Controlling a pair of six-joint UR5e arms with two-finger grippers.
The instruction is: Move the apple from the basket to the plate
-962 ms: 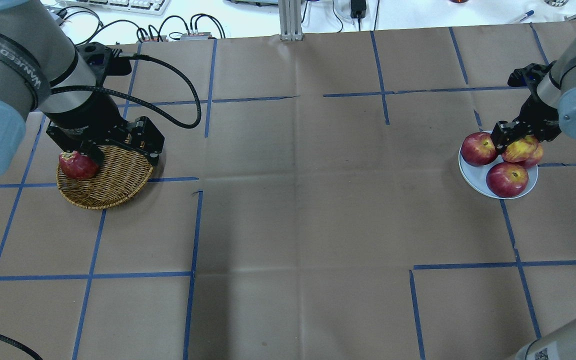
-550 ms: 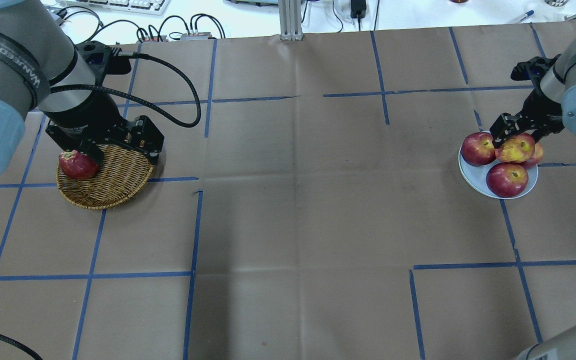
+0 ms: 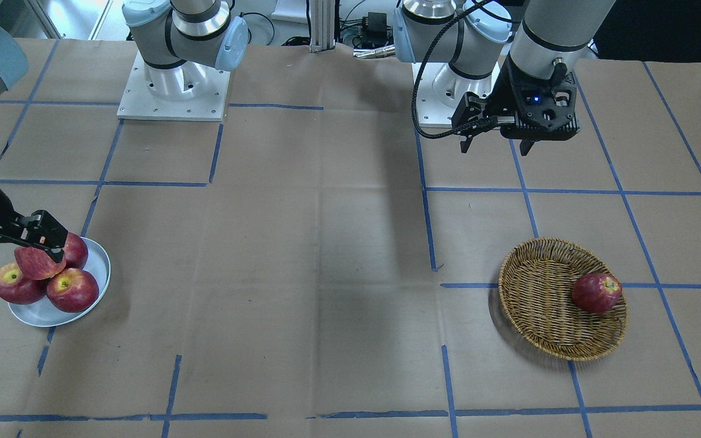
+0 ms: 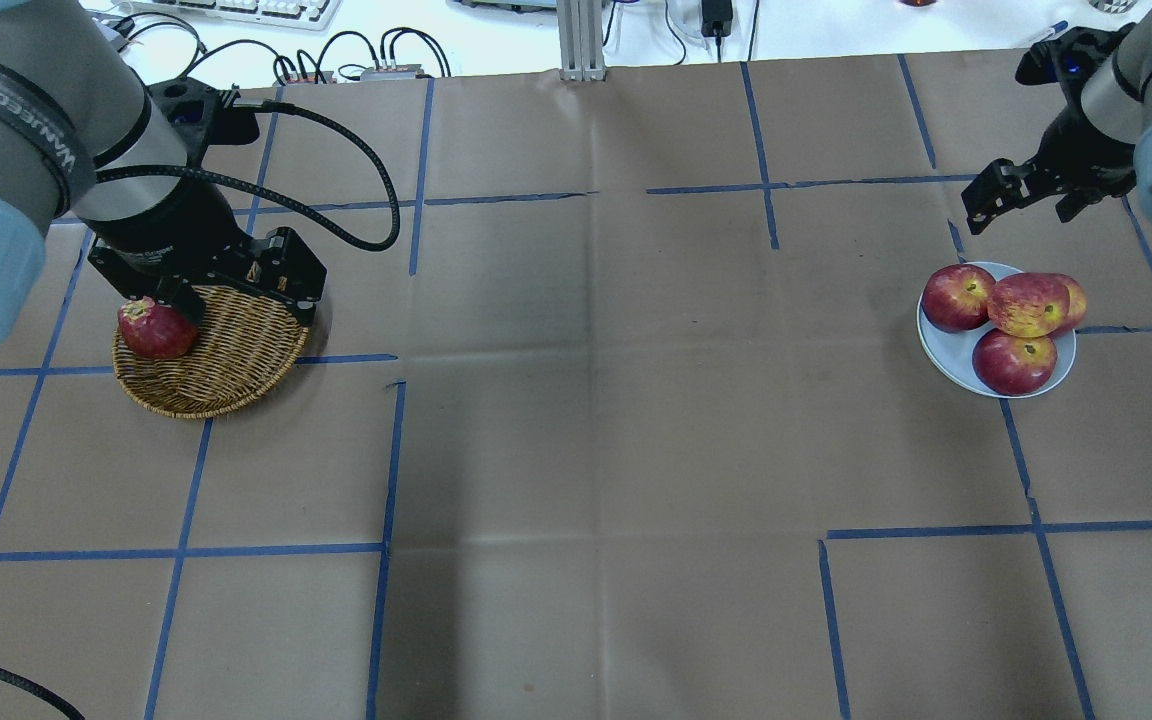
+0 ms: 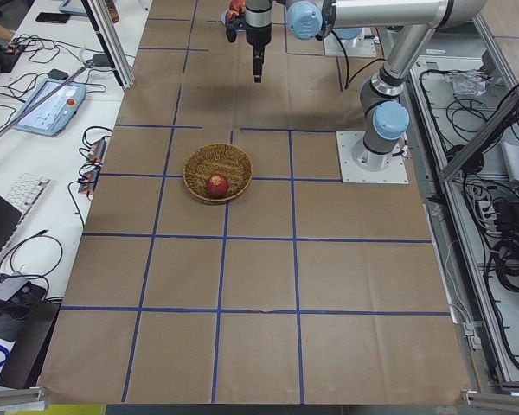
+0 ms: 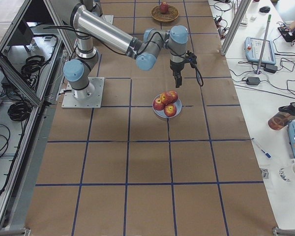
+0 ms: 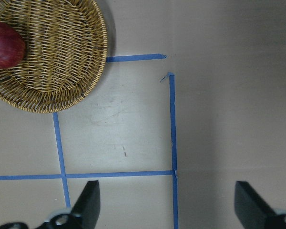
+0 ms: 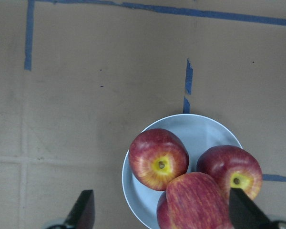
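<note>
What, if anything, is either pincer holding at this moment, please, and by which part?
Nothing is held: the left pincer and the right pincer both stand open and empty.

On the plate [image 4: 944, 355], apple [image 4: 1028, 304] atop other apples [image 4: 1014, 362]; lone apple [image 4: 157, 330] in basket [image 4: 236, 372]

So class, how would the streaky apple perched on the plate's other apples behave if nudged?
Likely to roll: the apple is round and seems to rest on the other apples, not flat on the plate. Its skin looks smooth, so it is perhaps slippery.
</note>
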